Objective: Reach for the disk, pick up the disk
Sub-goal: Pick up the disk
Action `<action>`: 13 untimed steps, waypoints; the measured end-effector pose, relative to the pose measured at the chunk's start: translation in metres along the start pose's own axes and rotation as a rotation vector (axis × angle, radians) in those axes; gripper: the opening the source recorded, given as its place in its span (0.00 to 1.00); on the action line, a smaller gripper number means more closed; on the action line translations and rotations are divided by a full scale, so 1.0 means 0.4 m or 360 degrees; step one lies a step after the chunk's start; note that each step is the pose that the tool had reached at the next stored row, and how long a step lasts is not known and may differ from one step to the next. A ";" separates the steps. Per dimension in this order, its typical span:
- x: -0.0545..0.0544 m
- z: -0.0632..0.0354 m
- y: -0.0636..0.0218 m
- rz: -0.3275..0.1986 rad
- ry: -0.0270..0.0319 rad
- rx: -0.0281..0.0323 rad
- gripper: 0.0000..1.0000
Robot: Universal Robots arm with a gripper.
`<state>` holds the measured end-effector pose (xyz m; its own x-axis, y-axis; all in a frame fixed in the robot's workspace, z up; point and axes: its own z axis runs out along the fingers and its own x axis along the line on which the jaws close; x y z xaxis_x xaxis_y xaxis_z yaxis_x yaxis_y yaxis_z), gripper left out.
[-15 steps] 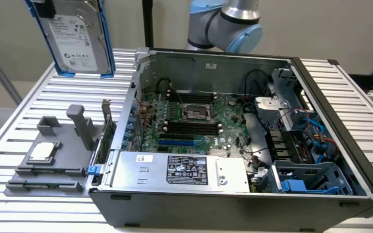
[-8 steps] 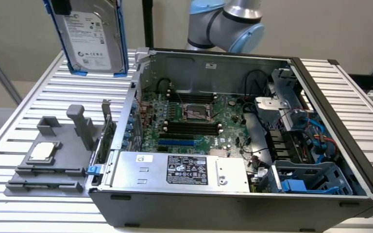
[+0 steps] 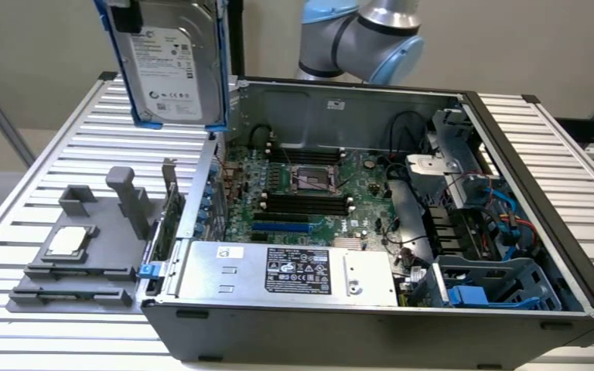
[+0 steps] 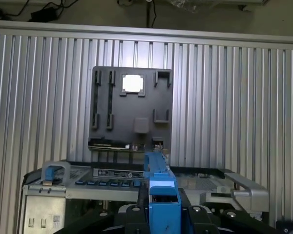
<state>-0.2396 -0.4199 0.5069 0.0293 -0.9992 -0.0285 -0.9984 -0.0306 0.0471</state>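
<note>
Clamped in my gripper [image 4: 163, 214], the flat silver-grey metal disk in its blue plastic bracket [image 3: 173, 66] hangs high. I judge pickup done; I need a steady hold.

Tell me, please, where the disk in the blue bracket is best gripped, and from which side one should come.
Grip the disk across its thin dimension, on the blue bracket's top edge, coming from above. It hangs upright beside the open computer case, label face showing, so only the narrow edges offer two flat opposing sides. In the wrist view the gripper sits on the blue edge, which suggests this hold works.
</note>
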 end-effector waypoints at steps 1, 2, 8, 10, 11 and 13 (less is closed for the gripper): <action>0.005 -0.001 -0.010 0.0000 0.00001 -0.00001 0.33; 0.011 -0.001 -0.020 0.0000 0.00001 -0.00001 0.33; 0.038 -0.005 -0.084 0.0000 0.00000 -0.00001 0.33; 0.045 -0.006 -0.107 0.0000 0.00001 -0.00001 0.33; 0.048 -0.007 -0.118 0.0000 0.00001 -0.00001 0.33; 0.055 -0.008 -0.140 0.0000 0.00001 -0.00001 0.33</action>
<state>-0.1827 -0.4401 0.5069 0.0292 -0.9992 -0.0284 -0.9984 -0.0305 0.0471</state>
